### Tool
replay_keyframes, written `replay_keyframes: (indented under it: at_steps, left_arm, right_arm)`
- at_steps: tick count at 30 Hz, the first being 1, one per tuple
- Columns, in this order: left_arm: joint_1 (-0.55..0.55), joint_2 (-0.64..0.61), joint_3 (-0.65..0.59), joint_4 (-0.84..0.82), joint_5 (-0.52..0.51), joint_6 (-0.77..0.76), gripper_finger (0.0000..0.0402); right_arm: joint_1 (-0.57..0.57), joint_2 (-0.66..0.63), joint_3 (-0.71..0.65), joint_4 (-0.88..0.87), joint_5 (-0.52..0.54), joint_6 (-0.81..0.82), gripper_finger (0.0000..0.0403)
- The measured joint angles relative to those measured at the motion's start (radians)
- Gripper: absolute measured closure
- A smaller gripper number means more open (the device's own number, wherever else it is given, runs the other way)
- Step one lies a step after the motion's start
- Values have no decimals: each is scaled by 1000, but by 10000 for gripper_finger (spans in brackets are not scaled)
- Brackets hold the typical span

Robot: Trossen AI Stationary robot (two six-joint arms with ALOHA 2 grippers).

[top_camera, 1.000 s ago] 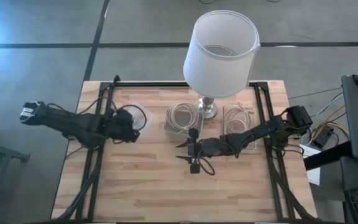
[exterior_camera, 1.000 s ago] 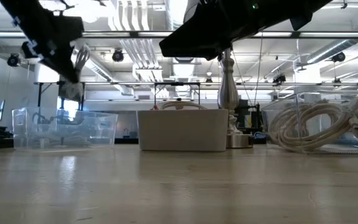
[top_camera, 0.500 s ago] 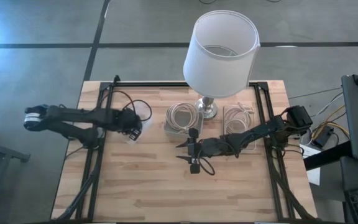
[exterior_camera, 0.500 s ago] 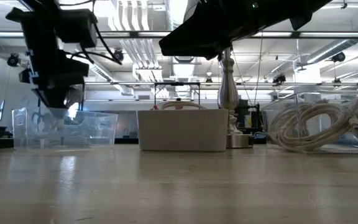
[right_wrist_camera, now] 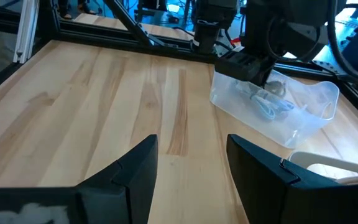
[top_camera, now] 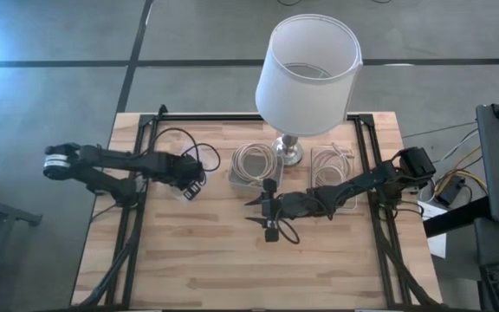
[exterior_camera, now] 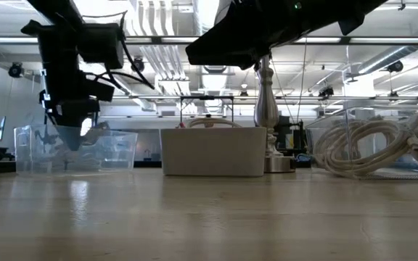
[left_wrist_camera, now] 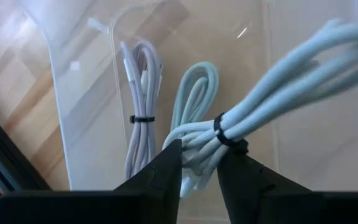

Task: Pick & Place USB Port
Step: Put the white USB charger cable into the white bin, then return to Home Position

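Observation:
My left gripper (top_camera: 194,188) is opening around a bundle of white cable (left_wrist_camera: 278,87) and stands over the clear plastic box (top_camera: 186,165) at the table's left, its fingers reaching down into the box (exterior_camera: 71,134). Two more tied cable bundles, one lilac (left_wrist_camera: 140,106) and one pale green (left_wrist_camera: 194,99), lie on the box's floor. My right gripper (top_camera: 269,212) is open and empty, held above the middle of the table; it also shows in the right wrist view (right_wrist_camera: 188,162). My left gripper is letting go of the white cable bundle between its two fingers, just beside the black tie (left_wrist_camera: 219,132) that binds the strands. The fingers come from above, slanting down into the clear box. The rest of the bundle reaches away from the fingers over the box's floor.
A white box with a coiled cable (top_camera: 254,165) stands mid-table, a lamp (top_camera: 310,74) with a metal foot (top_camera: 288,154) behind it, and a clear tray of white cable (top_camera: 332,165) to the right. Bare wood (top_camera: 232,260) lies toward the near edge.
My left gripper has gone down with the white cable bundle, from above the clear box, and its fingers now reach into the box.

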Motion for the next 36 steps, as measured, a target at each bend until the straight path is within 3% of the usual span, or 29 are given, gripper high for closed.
replay_keyframes:
  at_steps: [8, 13, 17, 26, 30, 33, 36]
  left_arm:
    - [-1, -22, 109, -110, 8, 51, 264]
    - [-9, -58, 198, -216, 9, 59, 263]
    - [-60, -112, 235, -180, -15, 97, 263]
    - [-343, -290, 230, -9, -361, 225, 266]
    - [-511, -349, 223, 3, -508, 225, 266]
    - [-630, -397, 194, 3, -597, 230, 266]
    - [-716, -449, 138, 14, -613, 220, 266]
  right_arm:
    - [0, -1, 0, 0, 0, 19, 213]
    - [1, -12, 0, -4, 0, 9, 213]
    - [14, -91, 0, -76, 0, 11, 213]
    - [86, -444, 0, -514, -1, 6, 213]
    - [102, -580, -16, -682, 0, 129, 213]
    - [106, -643, -60, -697, 0, 195, 213]
    - [107, -685, -158, -588, -2, 136, 213]
